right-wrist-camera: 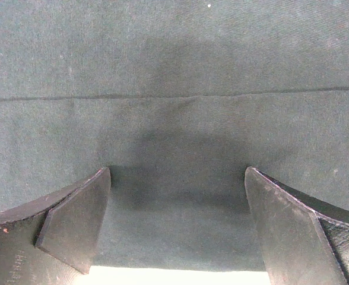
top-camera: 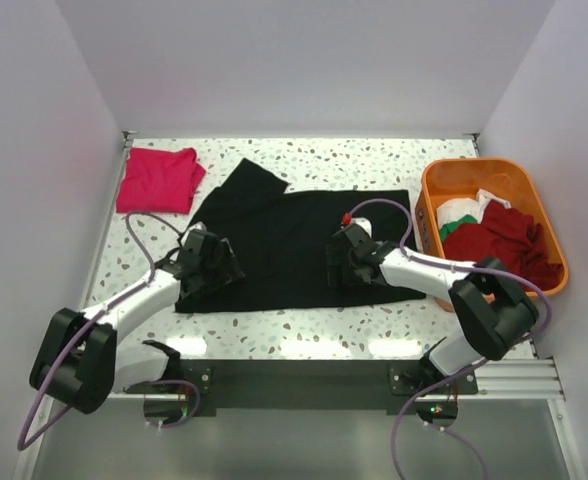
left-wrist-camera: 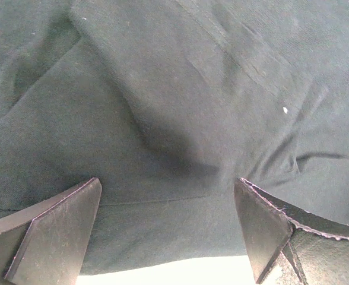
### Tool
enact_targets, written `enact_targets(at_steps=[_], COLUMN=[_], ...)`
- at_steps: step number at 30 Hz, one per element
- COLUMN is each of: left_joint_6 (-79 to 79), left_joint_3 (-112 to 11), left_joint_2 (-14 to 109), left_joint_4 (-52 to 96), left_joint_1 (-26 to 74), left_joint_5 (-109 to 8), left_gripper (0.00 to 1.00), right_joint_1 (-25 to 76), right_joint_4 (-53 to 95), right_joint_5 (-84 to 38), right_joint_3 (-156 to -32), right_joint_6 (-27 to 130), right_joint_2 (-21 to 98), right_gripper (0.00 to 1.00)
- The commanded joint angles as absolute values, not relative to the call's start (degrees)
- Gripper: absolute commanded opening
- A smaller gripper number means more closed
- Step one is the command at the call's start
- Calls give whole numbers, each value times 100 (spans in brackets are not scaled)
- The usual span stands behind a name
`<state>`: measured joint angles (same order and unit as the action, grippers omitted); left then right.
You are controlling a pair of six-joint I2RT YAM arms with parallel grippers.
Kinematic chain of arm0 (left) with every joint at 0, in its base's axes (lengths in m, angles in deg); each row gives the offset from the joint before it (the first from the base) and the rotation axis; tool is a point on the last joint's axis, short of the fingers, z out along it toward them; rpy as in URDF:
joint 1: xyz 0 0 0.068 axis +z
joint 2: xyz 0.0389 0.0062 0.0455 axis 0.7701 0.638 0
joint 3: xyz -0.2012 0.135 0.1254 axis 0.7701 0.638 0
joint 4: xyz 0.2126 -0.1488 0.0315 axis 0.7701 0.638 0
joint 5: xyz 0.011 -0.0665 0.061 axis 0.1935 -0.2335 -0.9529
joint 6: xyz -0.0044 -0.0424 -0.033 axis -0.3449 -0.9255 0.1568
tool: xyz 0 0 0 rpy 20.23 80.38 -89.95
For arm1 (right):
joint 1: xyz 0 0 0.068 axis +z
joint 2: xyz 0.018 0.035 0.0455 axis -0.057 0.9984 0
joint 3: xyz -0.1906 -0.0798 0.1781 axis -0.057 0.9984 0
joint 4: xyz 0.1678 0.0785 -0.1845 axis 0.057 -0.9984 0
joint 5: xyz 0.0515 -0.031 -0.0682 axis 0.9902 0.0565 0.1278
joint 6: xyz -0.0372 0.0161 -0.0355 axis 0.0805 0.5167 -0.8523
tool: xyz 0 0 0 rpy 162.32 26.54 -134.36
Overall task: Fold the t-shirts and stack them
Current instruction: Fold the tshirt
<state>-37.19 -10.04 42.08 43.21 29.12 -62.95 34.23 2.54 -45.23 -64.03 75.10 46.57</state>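
Near the front edge of the tabletop (top-camera: 304, 330), the left hand (left-wrist-camera: 168, 184) and right hand (right-wrist-camera: 177, 172) hang over the black t-shirt (top-camera: 284, 240), fingers wide apart.

1. The top external camera looks down from above the near edge, taking in the whole speckled white tabletop (top-camera: 304, 325).
2. Both wrist cameras face downward, very near the flat black cloth t-shirt (left-wrist-camera: 174, 89).
3. All three views share that shirt.

A spread t-shirt (top-camera: 294, 235) lies mid-table (top-camera: 374, 155). A folded t-shirt (top-camera: 159, 180) lies in the far left corner, just apart from it. A tub (top-camera: 474, 164) stands at the right edge with more t-shirts (top-camera: 504, 240) in it. The left gripper (top-camera: 207, 262) is over the spread t-shirt's near left part, and the right gripper (top-camera: 344, 262) is over its near right.
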Motion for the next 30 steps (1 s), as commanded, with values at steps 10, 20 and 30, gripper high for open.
enact_targets(at_steps=[10, 20, 30], left_joint_6=[-5105, -4771, -2533], left_joint_3=[-450, -2171, -4613], left_joint_2=[2879, 2947, 4782], left_joint_4=[6948, 7661, 5599], left_joint_1=[2540, 2540, 2566], left_joint_5=[-6625, -7854, -8216], left_gripper=[100, 100, 100], right_joint_1=[4182, 4191, 3419], right_joint_4=[-1397, -1352, -1600], right_joint_5=[-3813, -3918, -4643], right_joint_3=[-5367, -6157, -7757], right_joint_6=[9026, 8674, 8288], right_joint_2=[3686, 3062, 3438], right_gripper=[99, 99, 99])
